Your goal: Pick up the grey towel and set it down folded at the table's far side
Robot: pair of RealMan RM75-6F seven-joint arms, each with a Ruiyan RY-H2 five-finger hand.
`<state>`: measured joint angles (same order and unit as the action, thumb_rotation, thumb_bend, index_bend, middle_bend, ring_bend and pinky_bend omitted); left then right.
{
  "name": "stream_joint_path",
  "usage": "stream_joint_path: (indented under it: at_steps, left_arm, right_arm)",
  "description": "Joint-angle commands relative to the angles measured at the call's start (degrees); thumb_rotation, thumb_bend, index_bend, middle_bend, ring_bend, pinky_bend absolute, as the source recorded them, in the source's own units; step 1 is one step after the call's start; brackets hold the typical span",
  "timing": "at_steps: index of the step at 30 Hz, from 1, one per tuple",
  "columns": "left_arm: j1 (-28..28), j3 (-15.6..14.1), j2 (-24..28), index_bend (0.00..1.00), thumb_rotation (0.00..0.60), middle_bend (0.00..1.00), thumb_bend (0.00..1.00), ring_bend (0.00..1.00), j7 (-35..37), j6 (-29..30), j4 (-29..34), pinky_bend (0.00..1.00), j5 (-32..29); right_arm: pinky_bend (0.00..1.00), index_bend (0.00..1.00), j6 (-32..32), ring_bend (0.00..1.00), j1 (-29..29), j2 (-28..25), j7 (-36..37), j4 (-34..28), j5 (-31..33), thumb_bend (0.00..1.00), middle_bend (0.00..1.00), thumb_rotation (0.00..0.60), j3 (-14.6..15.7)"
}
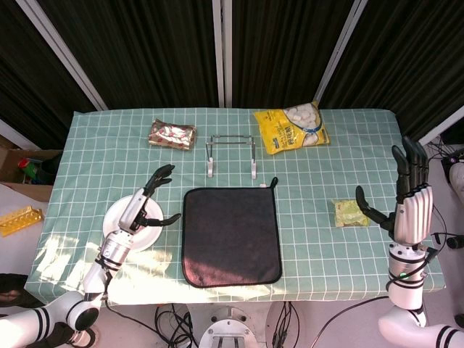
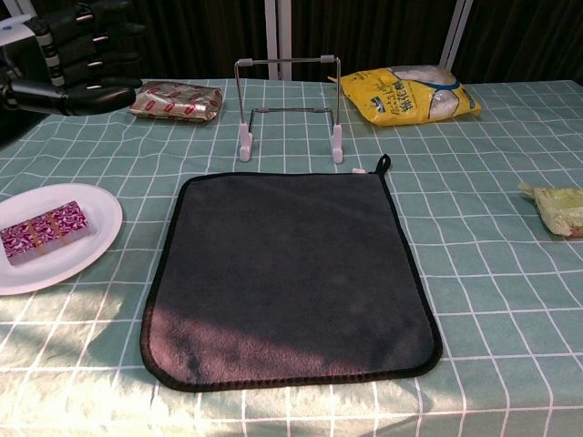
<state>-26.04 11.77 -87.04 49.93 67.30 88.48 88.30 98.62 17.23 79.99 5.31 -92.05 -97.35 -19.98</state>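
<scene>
Flat and fully spread, the grey towel [image 1: 231, 235] lies in the middle of the worktop [image 1: 109, 156] close to its near edge, black trim all round and a small hanging loop at its far right corner. Neither hand touches it.

Over the white plate [image 1: 114, 217], near the worktop's left edge, the left hand [image 1: 145, 203] hovers with its fingers spread apart and nothing in them. A pink patterned bar [image 2: 44, 231] lies on that plate, just left of the towel. Upright off the worktop's near right corner, the right hand [image 1: 406, 196] has its fingers straight, apart and pointing up, holding nothing.

Just beyond the towel's far edge stands a wire rack [image 1: 232, 154] on white feet. Farther back, toward the far edge, a red and silver snack packet [image 1: 172, 134] lies left of the rack, and a yellow bag of white pieces [image 1: 291, 127] lies right of it. A small green packet [image 1: 349, 212] rests between the towel and the right hand, well apart from the towel.
</scene>
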Motion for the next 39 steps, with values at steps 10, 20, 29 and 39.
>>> stream_joint_path:
  at_steps: [10, 20, 29, 39]
  left_arm:
    - [-1.6, -2.2, -0.2, 0.05, 0.600, 0.07, 0.22, 0.07, 2.5, 1.9, -1.8, 0.15, 1.0]
    - [0.4, -8.6, 7.2, 0.05, 0.600, 0.07, 0.22, 0.08, -33.5, 2.7, 1.0, 0.15, 5.7]
    - [7.8, -19.5, 13.8, 0.06, 0.600, 0.08, 0.22, 0.08, -56.9, 6.2, 10.1, 0.17, 11.5]
    - [10.3, -23.3, 6.5, 0.07, 0.600, 0.08, 0.22, 0.08, -56.1, 7.3, 3.3, 0.20, 16.5]
  right_arm:
    - [0.00, 0.00, -0.4, 0.00, 0.8, 1.2, 1.3, 1.7, 1.4, 0.34, 0.00, 0.600, 2.0]
    - [0.00, 0.00, 1.1, 0.00, -0.3, -1.3, 1.6, 0.4, 1.5, 0.34, 0.00, 0.600, 2.5]
    - [0.00, 0.00, 1.7, 0.00, -1.4, -3.4, 2.8, -0.6, 2.6, 0.35, 0.00, 0.600, 2.9]
    - [0.00, 0.00, 1.9, 0.00, -1.7, -3.9, 1.6, -1.8, 1.7, 0.36, 0.00, 0.600, 3.9]
